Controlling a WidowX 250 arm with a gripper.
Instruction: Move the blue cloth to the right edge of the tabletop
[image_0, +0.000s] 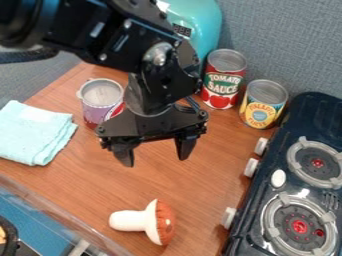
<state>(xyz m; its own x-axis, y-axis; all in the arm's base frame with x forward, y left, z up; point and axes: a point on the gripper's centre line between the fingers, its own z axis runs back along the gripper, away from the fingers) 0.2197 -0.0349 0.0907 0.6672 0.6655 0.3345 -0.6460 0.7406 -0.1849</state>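
We note open tabletop (217, 175) as a lane between purple can (103, 107) and toy mushroom (137, 220). Red can (222, 80) and yellow can (264, 106) block the far side; stove (310, 120) walls off the right, its knobs jutting toward our lane.

The black, metal-bolted robot arm (110, 37) is extended from the view's upper left and bent downward at its dark wrist (162, 77). The black two-finger gripper (155, 159) is pointed down, its fingers (186, 146) spread well apart.
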